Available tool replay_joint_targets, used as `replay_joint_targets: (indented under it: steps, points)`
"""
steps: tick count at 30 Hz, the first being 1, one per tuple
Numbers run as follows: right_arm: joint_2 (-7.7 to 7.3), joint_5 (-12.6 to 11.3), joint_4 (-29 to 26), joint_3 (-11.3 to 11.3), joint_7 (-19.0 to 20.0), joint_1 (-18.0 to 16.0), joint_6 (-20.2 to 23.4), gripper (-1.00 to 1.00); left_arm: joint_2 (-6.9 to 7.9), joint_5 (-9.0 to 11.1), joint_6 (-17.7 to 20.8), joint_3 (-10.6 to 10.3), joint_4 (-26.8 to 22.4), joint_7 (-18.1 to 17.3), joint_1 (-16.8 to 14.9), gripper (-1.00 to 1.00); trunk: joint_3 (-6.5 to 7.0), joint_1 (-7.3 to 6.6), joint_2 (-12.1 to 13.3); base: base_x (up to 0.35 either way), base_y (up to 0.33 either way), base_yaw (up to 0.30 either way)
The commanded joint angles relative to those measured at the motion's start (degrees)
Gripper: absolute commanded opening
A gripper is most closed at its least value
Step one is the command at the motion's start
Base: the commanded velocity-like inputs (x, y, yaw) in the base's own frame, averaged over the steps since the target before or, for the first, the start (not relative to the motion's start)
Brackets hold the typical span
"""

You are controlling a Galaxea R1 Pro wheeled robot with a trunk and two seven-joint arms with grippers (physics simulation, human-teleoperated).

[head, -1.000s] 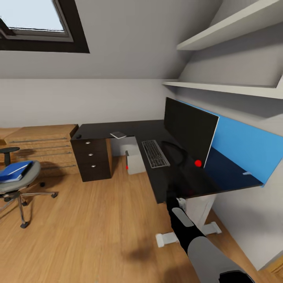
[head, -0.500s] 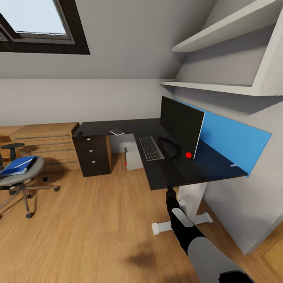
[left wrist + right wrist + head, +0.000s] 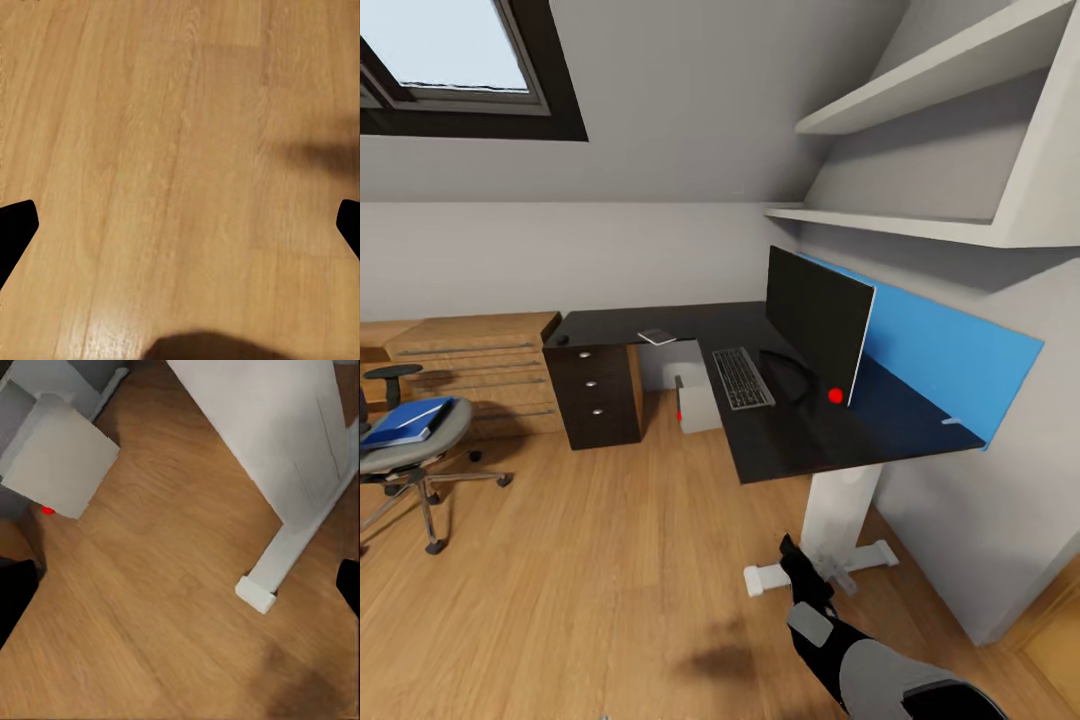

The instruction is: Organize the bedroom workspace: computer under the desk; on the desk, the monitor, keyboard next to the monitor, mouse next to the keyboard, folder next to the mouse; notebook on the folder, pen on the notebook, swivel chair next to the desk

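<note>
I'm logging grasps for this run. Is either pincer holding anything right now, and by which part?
Nothing is held. Both wrist views show the fingertips spread wide, with nothing gripped between them.

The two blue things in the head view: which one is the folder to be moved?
The folder is the small flat blue one lying on the swivel chair seat. The other is a large blue panel standing behind the monitor.

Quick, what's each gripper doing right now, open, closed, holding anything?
Left gripper: open, empty, above the wood floor.
Right gripper: open, empty, near the desk leg.
</note>
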Motion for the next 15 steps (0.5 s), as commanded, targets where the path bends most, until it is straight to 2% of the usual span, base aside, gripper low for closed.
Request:
replay_joint_targets:
  steps: [1, 2, 3, 4, 5, 6, 8, 10, 11, 13, 15]
  points:
    - [0.01, 1.06, 1.13, 0.53, 0.17, -0.03, -1.93, 1.00, 0.06, 0.62, -0.37, -0.35, 0.02, 0.35, -0.05, 1.00, 0.13, -0.23, 0.39, 0.000, 0.000, 0.000]
    - [0.01, 2.42, 1.91, 0.53, 0.17, 0.07, -3.50, 1.00, 0.07, 0.62, -0.35, -0.35, 0.02, 0.37, -0.05, 1.00, 0.31, -0.45, 0.79, 0.000, 0.000, 0.000]
    - [0.01, 4.82, 3.00, 0.53, 0.17, 0.68, -6.39, 1.00, 0.09, 0.63, -0.33, -0.35, 0.01, 0.39, -0.05, 1.00, 0.49, -0.67, 1.19, 0.000, 0.000, 0.000]
    - [0.01, 5.85, 3.37, 0.53, 0.17, 1.23, -7.68, 1.00, 0.09, 0.63, -0.32, -0.33, 0.01, 0.40, -0.05, 1.00, 0.67, -0.89, 1.59, 0.000, 0.000, 0.000]
    - [0.01, 8.35, 4.09, 0.55, 0.20, 3.65, -10.92, 1.00, 0.10, 0.63, -0.31, -0.30, 0.01, 0.42, -0.05, 1.00, 0.85, -1.11, 1.99, 0.000, 0.000, 0.000]
    - [0.01, 9.60, 4.36, 0.57, 0.22, 5.42, -12.57, 1.00, 0.10, 0.64, -0.31, -0.27, 0.01, 0.46, -0.05, 1.00, 1.03, -1.33, 2.39, 0.000, 0.000, 0.000]
    - [0.01, 10.68, 4.54, 0.59, 0.23, 6.88, -13.79, 1.00, 0.10, 0.64, -0.30, -0.23, 0.03, 0.49, -0.05, 1.00, 1.39, -1.77, 3.19, 0.000, 0.000, 0.000]
    - [-0.28, 12.93, 4.83, 0.58, 0.25, 9.72, -15.29, 1.00, 0.13, 0.68, -0.33, 0.00, 0.09, 0.59, -0.05, 1.00, 1.75, -2.21, 3.99, 0.000, 0.000, 0.000]
    - [-0.43, 13.15, 4.85, 0.59, 0.26, 10.15, -15.35, 1.00, 0.12, 0.69, -0.34, 0.04, 0.09, 0.59, -0.05, 1.00, 1.93, -2.43, 4.40, 0.000, 0.000, 0.000]
    - [-0.73, 15.32, 4.91, 0.76, 0.25, 12.54, -15.60, 1.00, 0.11, 0.76, -0.37, 0.16, 0.13, 0.61, -0.05, 1.00, 2.29, -2.87, 5.20, 0.000, 0.000, 0.000]
    - [-0.79, 17.44, 4.94, 0.86, 0.21, 13.38, -15.64, 1.00, 0.14, 0.80, -0.36, 0.17, 0.16, 0.60, -0.05, 1.00, 2.65, -3.31, 6.00, 0.000, 0.000, 0.002]
